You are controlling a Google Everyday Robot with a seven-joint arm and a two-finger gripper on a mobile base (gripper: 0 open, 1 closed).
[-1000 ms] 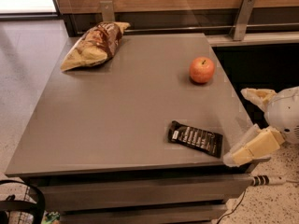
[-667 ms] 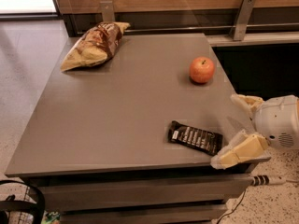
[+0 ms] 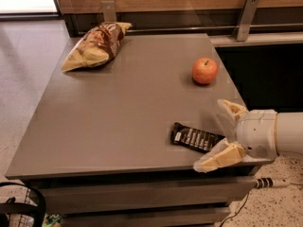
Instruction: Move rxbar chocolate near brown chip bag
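The rxbar chocolate (image 3: 195,138), a flat black wrapper with white lettering, lies near the front right edge of the grey table (image 3: 118,117). The brown chip bag (image 3: 97,45), puffy brown and tan-yellow, lies at the table's far left corner. My gripper (image 3: 213,134) comes in from the right at table height, open, with one cream fingertip (image 3: 230,108) behind the bar's right end and the other (image 3: 215,159) in front of it. The fingers straddle the bar's right end without closing on it.
A red-orange apple (image 3: 205,70) sits on the right side of the table, behind the gripper. A wooden wall panel with metal brackets (image 3: 246,15) runs along the back. A black object (image 3: 23,207) stands on the floor at the lower left.
My gripper has moved left toward the bar, from beyond the table's right edge until its open fingers reach around the bar's right end. The bar, apple and bag have not moved.
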